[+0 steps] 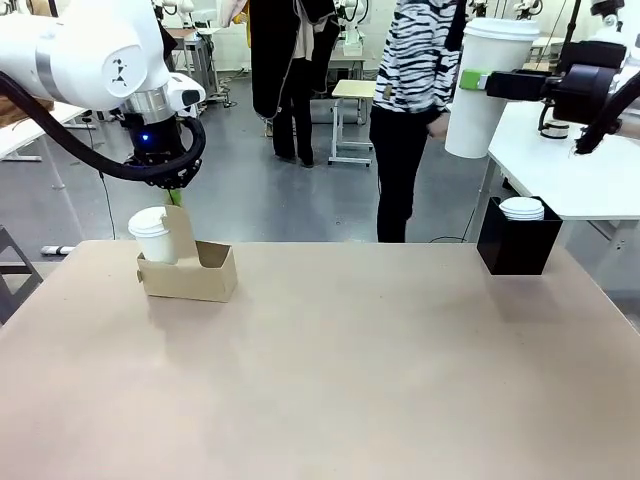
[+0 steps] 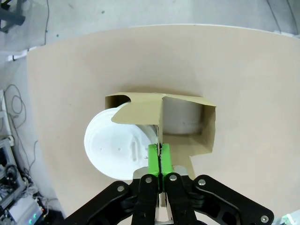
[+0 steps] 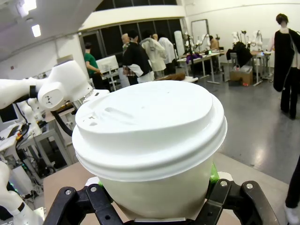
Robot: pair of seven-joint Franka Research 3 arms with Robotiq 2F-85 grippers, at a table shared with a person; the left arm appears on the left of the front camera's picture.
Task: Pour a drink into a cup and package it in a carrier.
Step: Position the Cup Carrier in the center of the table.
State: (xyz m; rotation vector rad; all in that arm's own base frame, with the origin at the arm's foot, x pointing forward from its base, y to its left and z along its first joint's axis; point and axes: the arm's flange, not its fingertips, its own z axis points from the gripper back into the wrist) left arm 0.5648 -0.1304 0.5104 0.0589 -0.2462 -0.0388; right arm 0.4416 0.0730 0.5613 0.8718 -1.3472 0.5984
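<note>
Carrier [image 1: 205, 280]: brown cardboard, low open box, two compartments, tall centre handle piece. Stands upright on the far left of the bench [image 1: 350, 380]; handle top pinched in the left hand [image 2: 160, 157].
Lidded cup [image 1: 152, 235]: white paper, white lid, upright in the carrier's left compartment.
Second cup [image 3: 150, 140]: white, lidded, upright, clamped aloft in the right hand [image 3: 152, 192].

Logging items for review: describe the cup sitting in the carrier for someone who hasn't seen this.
On the tan table, look to the far left corner, where the left gripper pinches the handle of a brown cardboard carrier. The white lidded paper cup stands in its left slot in the front view. The other lidded cup is held high at the right, outside any cardboard.
</note>
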